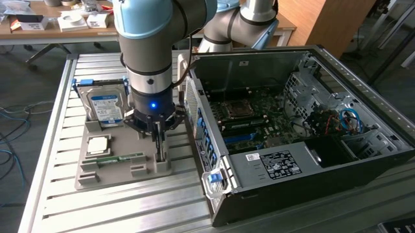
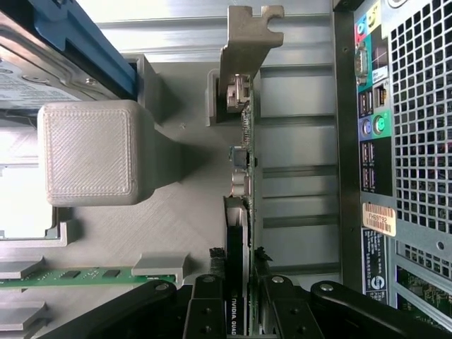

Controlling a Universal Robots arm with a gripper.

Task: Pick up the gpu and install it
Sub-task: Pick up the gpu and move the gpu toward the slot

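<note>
So in the wrist view the gripper (image 2: 240, 286) is pinching the gpu (image 2: 241, 236). The black fingers (image 2: 210, 300) are pressing on both flat faces of the card, which is standing on edge. Up close it's a thin dark slab with a white printed label. Farther along, small shiny components are poking off its edge. At the far end the bare metal bracket (image 2: 244, 42) is finishing in a notched tab.

The card is sitting in a slot of a grey plastic tray (image 2: 176, 226) with that fine layered printed texture. A rounded square block (image 2: 88, 152) is sticking up beside it. A green memory stick (image 2: 70, 274) is standing on its long edge in its own groove, well apart from the card. The silver hard drive (image 2: 28, 78) is standing at the tray's far end.

In the exterior view, the ribbed aluminium table (image 1: 129, 208) is running across the lower part of the frame. The tray (image 1: 116, 172) is resting on it toward the exterior view's left. The gripper (image 1: 159, 141) is reaching straight down onto the gpu (image 1: 160, 154) at the tray's edge, just beside the computer case (image 1: 311, 170). That case is lying open on the exterior view's right, a boxy black metal shell showing the motherboard (image 1: 253, 116) and looping blue cables (image 1: 350, 119). The hard drive (image 1: 106, 107) with its blue label is standing behind the gripper. The smooth grey and pale blue arm (image 1: 149, 48) is rising out of the upper middle of the frame.
</note>
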